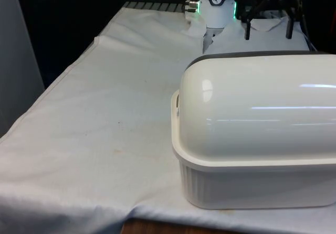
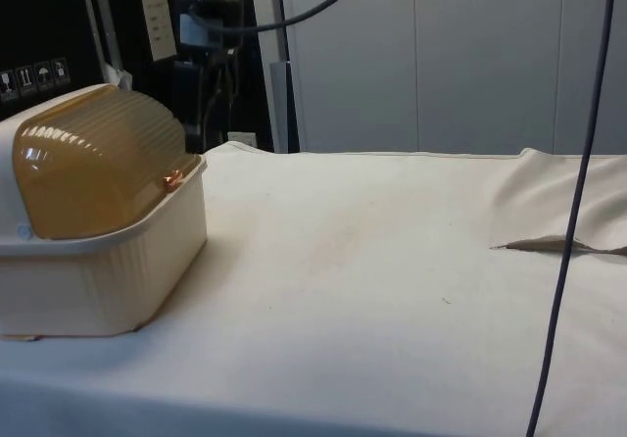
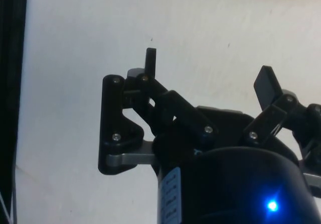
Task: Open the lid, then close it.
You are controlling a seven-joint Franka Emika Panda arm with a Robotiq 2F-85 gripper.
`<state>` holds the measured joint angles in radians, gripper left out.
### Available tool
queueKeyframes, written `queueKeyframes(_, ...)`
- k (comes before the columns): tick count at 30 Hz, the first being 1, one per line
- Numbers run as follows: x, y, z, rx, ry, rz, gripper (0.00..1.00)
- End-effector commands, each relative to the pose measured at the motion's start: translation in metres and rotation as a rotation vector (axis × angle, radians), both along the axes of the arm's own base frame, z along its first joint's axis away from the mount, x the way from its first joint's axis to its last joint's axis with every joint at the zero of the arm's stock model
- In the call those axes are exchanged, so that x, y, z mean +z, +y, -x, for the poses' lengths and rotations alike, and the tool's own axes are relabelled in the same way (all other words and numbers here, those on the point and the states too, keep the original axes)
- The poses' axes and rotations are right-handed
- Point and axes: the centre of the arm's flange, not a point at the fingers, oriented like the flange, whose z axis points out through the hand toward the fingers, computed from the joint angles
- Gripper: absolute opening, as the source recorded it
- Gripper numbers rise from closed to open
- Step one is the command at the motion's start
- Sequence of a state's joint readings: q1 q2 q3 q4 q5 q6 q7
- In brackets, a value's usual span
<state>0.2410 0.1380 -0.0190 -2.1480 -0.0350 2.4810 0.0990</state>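
Note:
A cream bread box stands at the near end of the table on the front view's right, its rounded back towards that camera. In the side view its ribbed amber roll lid is down, and the small handle rests on the front rim of the cream base. My black gripper hangs open beyond the box, above the cloth and apart from the box. In the wrist view the gripper has its fingers spread wide over bare white cloth with nothing between them.
White cloth covers the table, with open room on the front view's left of the box. The table's left edge drops off there. In the side view a dark cable hangs down and a fold in the cloth lies near it.

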Motion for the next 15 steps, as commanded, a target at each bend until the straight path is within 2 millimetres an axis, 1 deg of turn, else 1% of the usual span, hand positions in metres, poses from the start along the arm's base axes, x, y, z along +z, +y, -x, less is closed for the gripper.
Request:
queueKeyframes(1, -0.003, -0.001, -0.001, -0.001, -0.012, 0.002, 1.00)
queueKeyframes(4, -0.012, -0.003, -0.004, -0.001, -0.022, 0.000, 1.00)
queueKeyframes(6, -0.015, -0.006, -0.006, -0.002, -0.027, 0.000, 1.00)
queueKeyframes(7, -0.015, -0.004, -0.006, -0.001, -0.018, -0.002, 1.00)
queueKeyframes(15, -0.027, -0.015, -0.017, -0.005, -0.053, -0.004, 1.00)
